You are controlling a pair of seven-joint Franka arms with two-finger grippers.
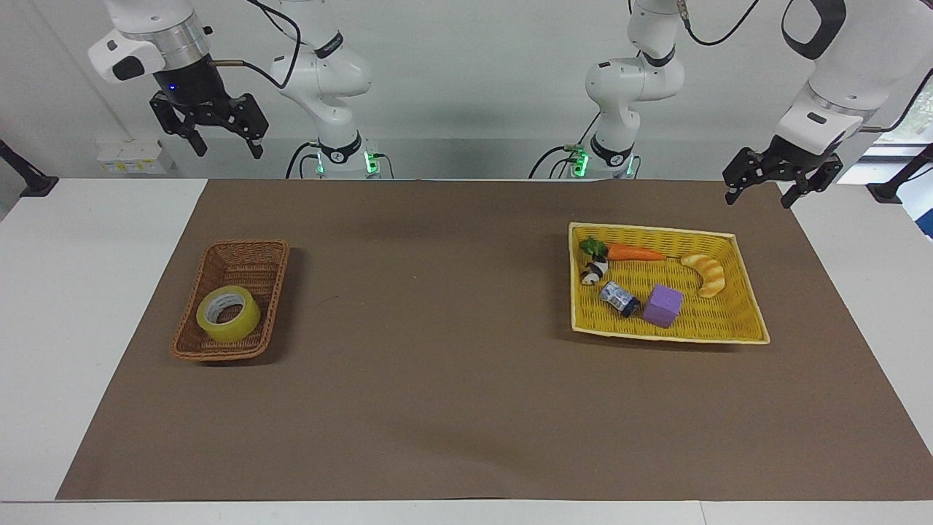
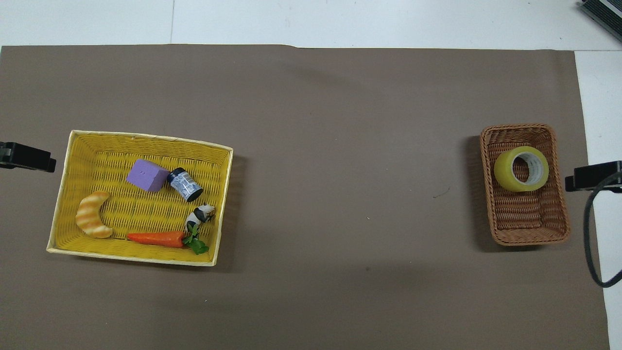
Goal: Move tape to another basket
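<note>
The tape, a yellow translucent roll, lies in the brown wicker basket at the right arm's end of the table, in the part of it farther from the robots. It also shows in the overhead view, with the wicker basket around it. My right gripper hangs open and empty, high up over the white table beside the wicker basket; its tip shows in the overhead view. My left gripper hangs open and empty above the mat's edge beside the yellow basket.
The yellow basket at the left arm's end holds a purple cube, a small dark jar, a toy carrot, a toy croissant and a small black-and-white figure. A brown mat covers the table.
</note>
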